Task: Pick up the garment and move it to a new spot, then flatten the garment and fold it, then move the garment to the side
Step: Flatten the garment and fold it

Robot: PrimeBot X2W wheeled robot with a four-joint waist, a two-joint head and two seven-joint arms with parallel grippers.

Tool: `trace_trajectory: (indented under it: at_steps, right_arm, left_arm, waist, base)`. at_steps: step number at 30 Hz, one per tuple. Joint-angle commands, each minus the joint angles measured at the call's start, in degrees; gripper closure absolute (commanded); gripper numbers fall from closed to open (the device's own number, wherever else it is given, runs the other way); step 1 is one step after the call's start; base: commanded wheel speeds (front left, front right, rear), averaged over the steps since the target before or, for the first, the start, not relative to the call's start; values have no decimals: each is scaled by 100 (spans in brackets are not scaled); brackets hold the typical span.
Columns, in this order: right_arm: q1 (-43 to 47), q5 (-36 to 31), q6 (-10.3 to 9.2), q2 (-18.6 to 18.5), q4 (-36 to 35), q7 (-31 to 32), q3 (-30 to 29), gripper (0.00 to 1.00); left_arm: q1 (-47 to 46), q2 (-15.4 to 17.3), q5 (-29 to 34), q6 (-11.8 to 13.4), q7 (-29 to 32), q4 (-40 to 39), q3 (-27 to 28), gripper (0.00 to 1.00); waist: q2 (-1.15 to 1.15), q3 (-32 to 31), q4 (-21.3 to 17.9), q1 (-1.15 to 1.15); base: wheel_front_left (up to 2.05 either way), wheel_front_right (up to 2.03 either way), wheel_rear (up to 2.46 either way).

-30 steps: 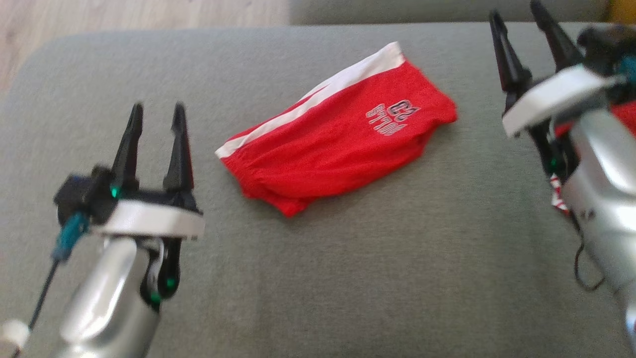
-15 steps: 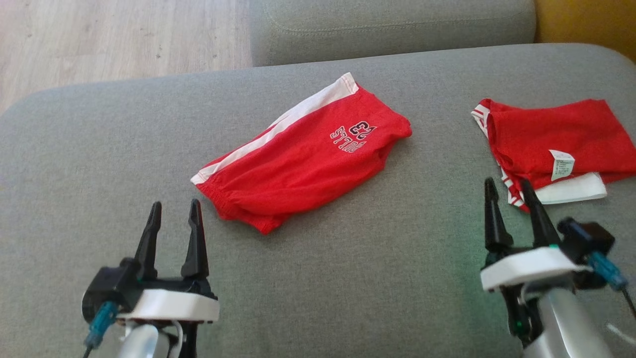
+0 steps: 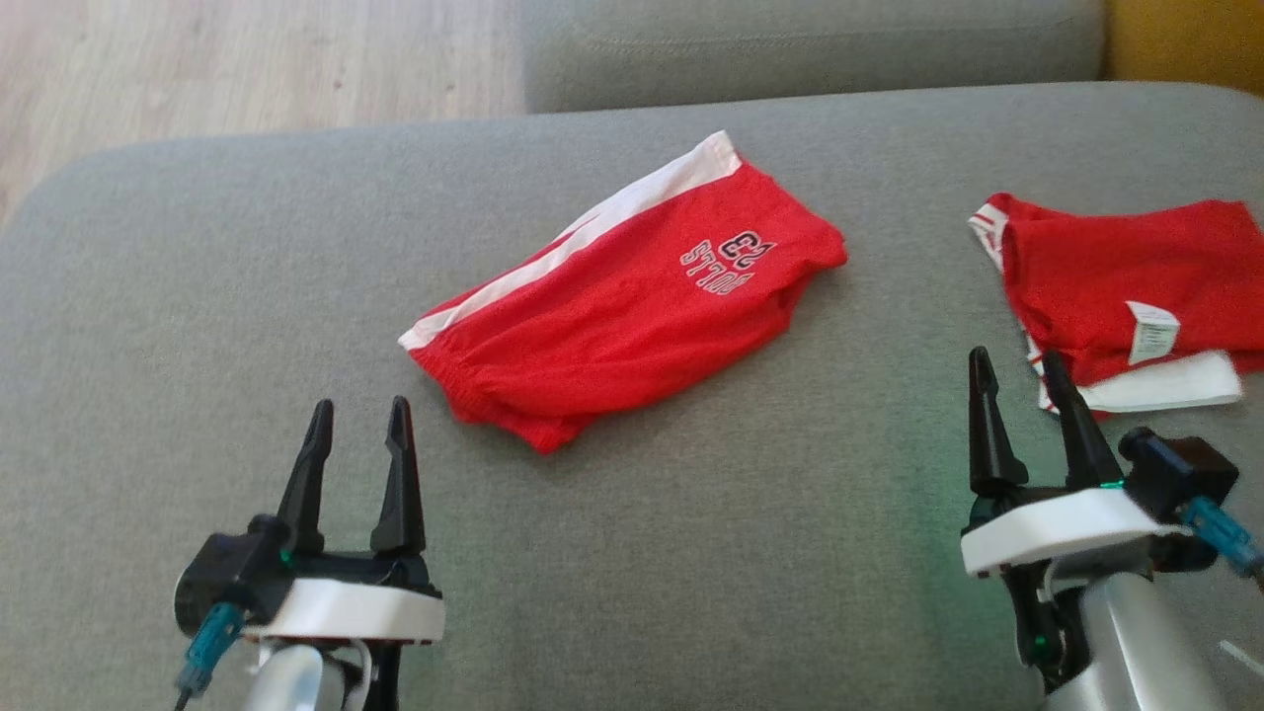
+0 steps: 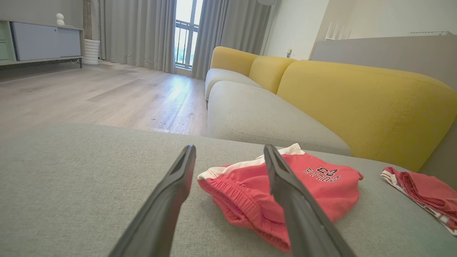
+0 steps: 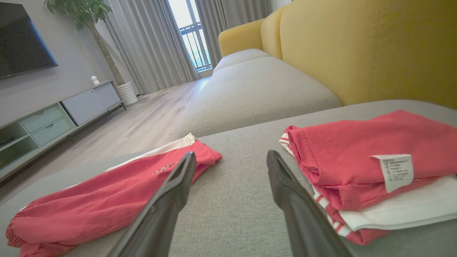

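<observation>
Okay, nearest first. The left gripper [image 3: 360,403] sits low at the near left with its fingers spread and nothing between them. The right gripper [image 3: 1015,354] at the near right is the same: spread, empty, clear of any cloth. Both hover over the grey cushion [image 3: 691,553].

Mid-cushion, the red shorts [image 3: 622,316] lie diagonally and doubled over. The gathered waistband end points toward the left gripper, the white side stripe runs along the far edge, and the printed logo is face up. The fold is soft and a bit puffy at the near hem.

Out at the right edge, just beyond the right gripper's fingertips, is a folded red garment [image 3: 1096,276]. Its white label [image 3: 1150,331] shows, and a white layer pokes out underneath. It is well apart from the shorts.

Step, as a judgement, two fits. Either the right-hand piece is the garment, already folded and lying to the side, and the job is about done. Or the shorts are the garment, with the side move or more handling left. The pictures don't settle which.

Any grip on either piece would mean pinching thin layers off a soft seat, so the fingers would need to go low and catch every layer or the fold opens.

Farther back are another grey seat cushion [image 3: 810,49], wooden floor [image 3: 247,59] and a yellow backrest [image 3: 1185,39].
</observation>
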Motion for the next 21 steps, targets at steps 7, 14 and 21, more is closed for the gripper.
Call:
trace_trajectory:
  at_steps: [7, 14, 21]
  right_arm:
    - [-710, 766, 39, 13, 20, 522, 65, 0]
    - [-1477, 2018, 39, 13, 1005, 1090, -59, 0]
    - [-2293, 2853, 39, 13, 2320, 1309, -265, 0]
  left_arm:
    - [-527, -103, 161, -180, -29, -12, 171, 0]
    - [-725, -161, 204, -266, -29, 147, 41, 0]
    - [-831, -187, 185, -300, -29, 223, -112, 0]
  waist:
    - [0, 526, 503, 0]
    - [0, 806, 1006, 0]
    - [0, 935, 1415, 0]
  base:
    - [0, 0, 0]
    - [0, 0, 0]
    - [0, 0, 0]
